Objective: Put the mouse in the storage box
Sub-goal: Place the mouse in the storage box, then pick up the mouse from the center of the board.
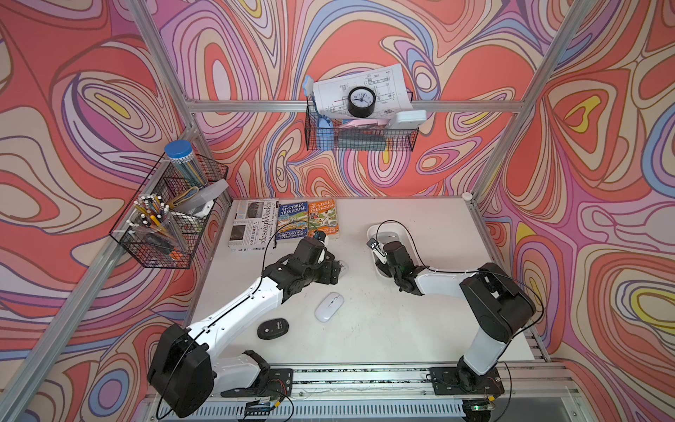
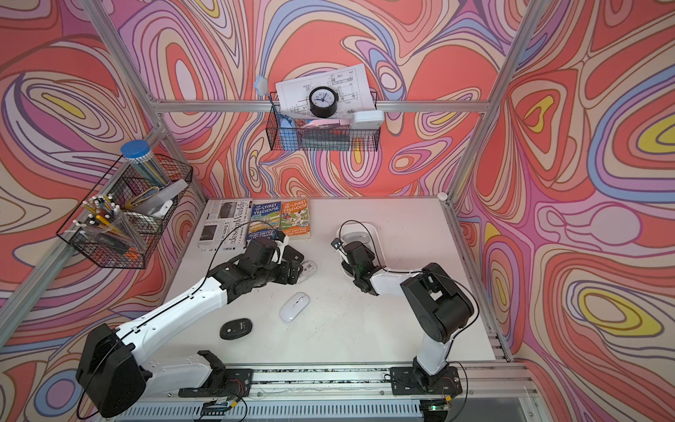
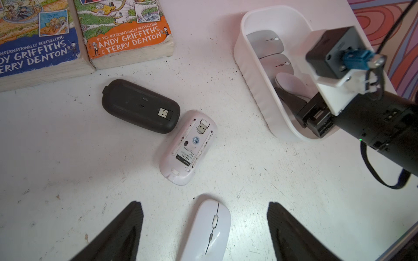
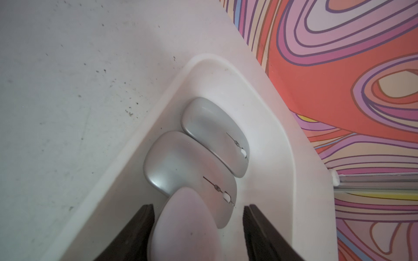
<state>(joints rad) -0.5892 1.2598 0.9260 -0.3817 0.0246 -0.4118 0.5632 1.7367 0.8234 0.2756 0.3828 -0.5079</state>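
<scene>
The white storage box point(image 1: 371, 231) point(image 4: 203, 65) stands at the right rear of the table. Two silver mice point(image 4: 214, 135) point(image 4: 181, 165) lie in it. My right gripper point(image 4: 198, 206) point(image 3: 291, 99) is down inside the box and open. A pale mouse point(image 4: 183, 226) rests between its fingers, against one finger and clear of the other. My left gripper point(image 3: 204, 203) point(image 1: 334, 272) hovers open over the table's middle, with a white mouse point(image 3: 207, 228) point(image 1: 329, 307) on the table below it. An upside-down black mouse point(image 3: 140, 106) and an upside-down white mouse point(image 3: 187, 146) lie just beyond.
Another black mouse point(image 1: 273, 329) lies near the table's front left. Two books point(image 1: 308, 219) and a magazine point(image 1: 252, 224) lie along the back edge. Black wire baskets hang on the left wall point(image 1: 164, 226) and on the back wall point(image 1: 361, 135), where a clock point(image 1: 361, 102) stands.
</scene>
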